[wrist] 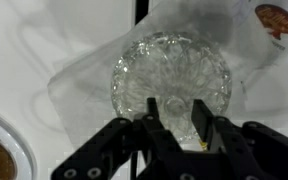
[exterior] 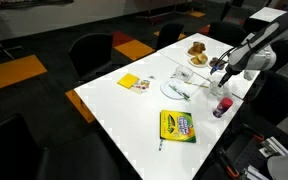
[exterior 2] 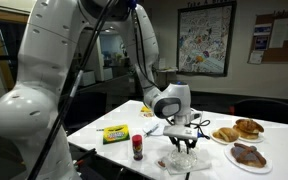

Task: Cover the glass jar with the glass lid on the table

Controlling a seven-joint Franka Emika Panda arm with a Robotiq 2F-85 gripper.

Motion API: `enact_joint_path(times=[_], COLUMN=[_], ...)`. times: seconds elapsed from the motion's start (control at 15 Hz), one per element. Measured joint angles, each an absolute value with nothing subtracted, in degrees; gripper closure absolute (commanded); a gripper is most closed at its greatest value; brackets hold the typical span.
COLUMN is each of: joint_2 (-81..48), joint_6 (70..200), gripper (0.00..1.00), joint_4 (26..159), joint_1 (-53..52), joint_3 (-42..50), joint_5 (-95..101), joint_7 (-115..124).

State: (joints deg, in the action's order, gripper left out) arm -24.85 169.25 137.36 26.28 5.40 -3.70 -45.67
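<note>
My gripper (wrist: 175, 115) hangs straight down over the round, ribbed glass lid (wrist: 169, 70), its fingers closing in on the small knob at the lid's middle. The lid lies over a crinkled clear sheet on the white table (exterior: 134, 110). In an exterior view the gripper (exterior 2: 183, 143) stands on a low clear glass piece (exterior 2: 182, 162), where I cannot tell the glass jar from the lid. In an exterior view the gripper (exterior: 221, 72) is near the table's right edge. The jar is hidden in the wrist view.
A dark small bottle with a red top (exterior: 221, 107) (exterior 2: 137, 148) stands near the gripper. A white plate with utensils (exterior: 176, 89), a crayon box (exterior: 177, 126) (exterior 2: 115, 133), a yellow note (exterior: 130, 82) and plates of food (exterior 2: 239, 130) (exterior: 197, 50) lie around. Chairs ring the table.
</note>
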Motion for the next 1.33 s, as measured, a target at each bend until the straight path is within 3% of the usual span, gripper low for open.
enact_joint_path(times=[0.13, 1.33], joint_2=[-24.4, -23.7], joint_6=[169.4, 168.1], gripper=[0.96, 0.96], joint_4=[137.4, 136.4], joint_1=[26.3, 26.0], joint_3=[5.4, 5.5], joint_5=[-2.4, 1.2], joint_7=[-44.6, -35.5])
